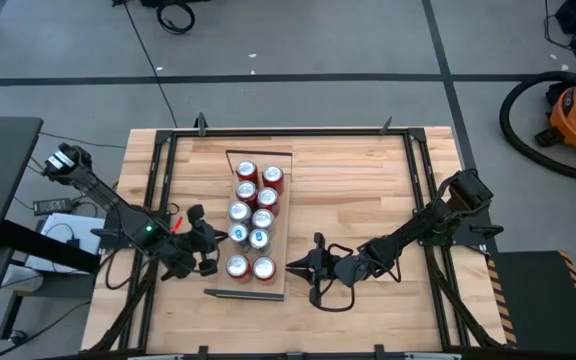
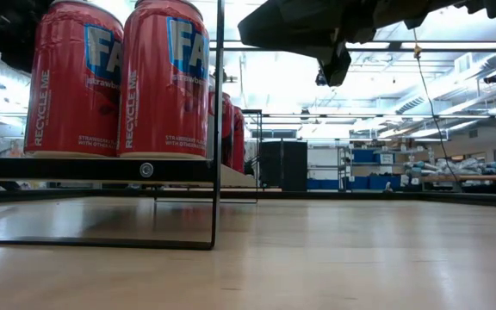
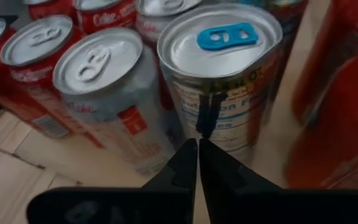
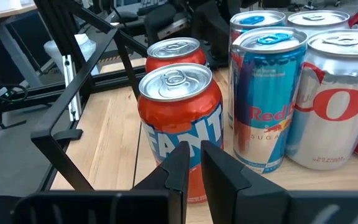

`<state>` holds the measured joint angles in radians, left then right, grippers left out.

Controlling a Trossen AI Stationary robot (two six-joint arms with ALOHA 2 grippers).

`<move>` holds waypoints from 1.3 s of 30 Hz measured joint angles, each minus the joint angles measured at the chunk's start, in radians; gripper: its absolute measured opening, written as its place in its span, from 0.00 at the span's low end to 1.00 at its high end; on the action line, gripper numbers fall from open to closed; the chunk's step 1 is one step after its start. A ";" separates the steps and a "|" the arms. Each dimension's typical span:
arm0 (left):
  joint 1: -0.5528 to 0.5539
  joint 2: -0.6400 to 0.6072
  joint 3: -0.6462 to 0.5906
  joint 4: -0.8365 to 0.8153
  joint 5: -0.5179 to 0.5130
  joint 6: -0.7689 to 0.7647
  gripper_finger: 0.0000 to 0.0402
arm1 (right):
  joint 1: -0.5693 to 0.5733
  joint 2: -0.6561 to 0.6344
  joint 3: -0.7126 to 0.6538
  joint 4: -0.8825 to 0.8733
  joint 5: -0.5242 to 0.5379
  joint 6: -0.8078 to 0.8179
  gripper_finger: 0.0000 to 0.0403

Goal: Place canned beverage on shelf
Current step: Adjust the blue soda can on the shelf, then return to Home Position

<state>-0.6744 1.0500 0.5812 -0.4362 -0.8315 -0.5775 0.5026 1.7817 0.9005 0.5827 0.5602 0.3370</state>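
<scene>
The shelf (image 1: 271, 292), a long light-wood board with thin dark metal rims at its short ends, is seen lying on the plank tabletop (image 1: 358, 190) between the two arms. Ten cans are stood on it in two columns of five. From the high view, red-topped cans are found at the far end, silver cans in the middle, two cans with blue tabs (image 1: 259, 239) nearer the front, and two red Fanta cans (image 1: 264, 268) at the near end.

The left gripper (image 1: 208, 262) is held low at the left edge of the shelf, beside the near cans. In the left wrist view its fingers (image 3: 185, 168) are pressed together with nothing between them, their tips placed just in front of a silver can with a blue tab (image 3: 222, 74); a Diet Coke can (image 3: 107, 87) is stood beside that can.

The right gripper (image 1: 303, 266) is held at the right edge of the shelf, near the same end. In the right wrist view its fingers (image 4: 219, 168) are drawn narrow, only a slim gap being left, and nothing is gripped; a Fanta can (image 4: 180, 124) is stood just beyond the tips, with a Red Bull can (image 4: 267, 99) next to it.

In the low view, two Fanta cans (image 2: 162, 77) are seen raised on the shelf behind its dark rim (image 2: 218, 129).
</scene>
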 joint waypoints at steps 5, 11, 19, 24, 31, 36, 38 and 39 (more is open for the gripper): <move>-0.001 0.027 0.000 0.035 0.006 0.025 0.07 | 0.000 0.000 0.000 0.000 0.000 0.000 0.12; -0.002 0.032 0.000 0.007 0.015 0.020 0.07 | 0.010 0.000 0.000 -0.001 0.003 -0.003 0.12; -0.018 0.004 0.034 -0.114 0.092 0.020 0.07 | 0.030 -0.003 0.000 -0.020 0.030 -0.008 0.12; -0.066 -0.077 0.075 -0.169 0.060 0.051 0.07 | 0.013 -0.052 -0.009 -0.100 -0.007 -0.008 0.12; -0.154 -0.255 -0.019 -0.103 0.010 0.107 0.05 | -0.083 -0.183 -0.205 0.020 -0.140 -0.021 0.11; -0.194 -0.410 -0.115 -0.018 0.000 0.127 0.01 | -0.174 -0.260 -0.463 0.415 -0.231 -0.012 0.04; -0.193 -0.467 -0.144 0.002 -0.022 0.139 0.01 | -0.214 -0.283 -0.542 0.516 -0.242 0.006 0.02; -0.192 -0.493 -0.157 0.005 -0.029 0.149 0.01 | -0.232 -0.299 -0.576 0.541 -0.242 0.014 0.02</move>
<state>-0.8667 0.5565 0.4243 -0.4312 -0.8605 -0.4280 0.2703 1.4830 0.3246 1.1240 0.3180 0.3510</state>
